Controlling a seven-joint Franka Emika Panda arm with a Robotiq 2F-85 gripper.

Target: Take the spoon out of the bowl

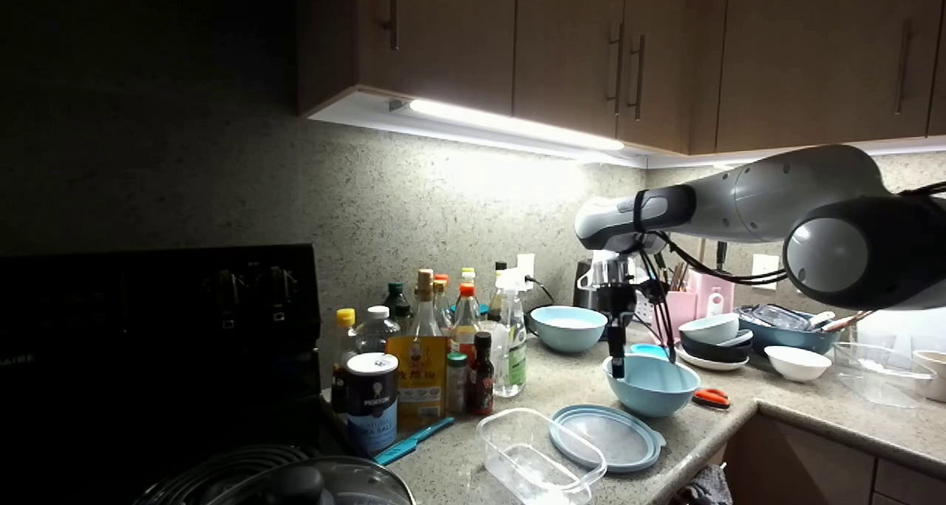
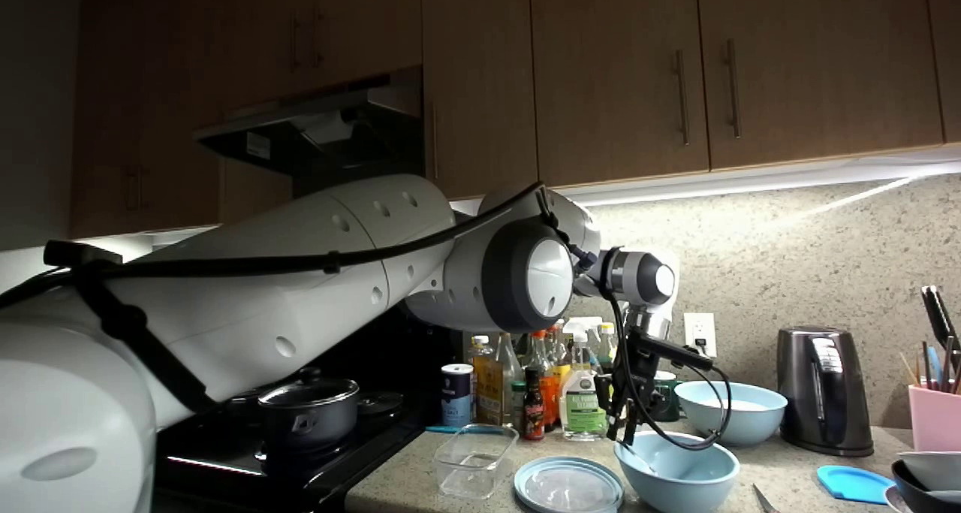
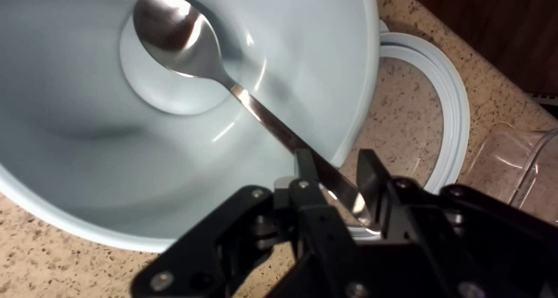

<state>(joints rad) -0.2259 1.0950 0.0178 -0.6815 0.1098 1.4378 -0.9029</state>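
One metal spoon (image 3: 270, 122) is seen lying in the wide light-blue bowl (image 3: 78, 93), its head placed over the round base and its handle slanted up across the rim. The end of that handle is flanked by the two black fingers (image 3: 370, 171) of the gripper (image 3: 336, 162), which are held apart — the handle is shown in the gap, and whether either finger is touched by it cannot be told. In both exterior views the gripper is pointed downward at one edge of the bowl, carried by the white arm (image 1: 794, 191). Just beside the bowl, a round lid (image 1: 610, 437) with a light-blue rim and a see-through middle is laid flat on the speckled counter (image 1: 547, 379), and next to it a clear rectangular container (image 1: 517, 479) is set. Farther back, a second light-blue bowl (image 2: 739, 426) is placed just beside the dark kettle (image 2: 803, 393). Bottles (image 1: 482, 379) are clustered near the wall (image 1: 414, 217), a spray bottle (image 2: 583, 408) among them, with a salt canister (image 1: 373, 409) stood at the end toward the stove (image 1: 148, 320); a teal implement (image 1: 414, 441) is laid beside the canister. On the stove, a pot (image 2: 308, 426) is topped by a glass lid (image 2: 308, 391). Past the bowl, in an exterior view, stacked dishes (image 1: 713, 351) are seen near a pink holder (image 1: 686, 309), with a small white bowl (image 1: 798, 364) just beside them. A flat bright-blue item (image 2: 856, 484) is laid on the counter in front of the kettle.
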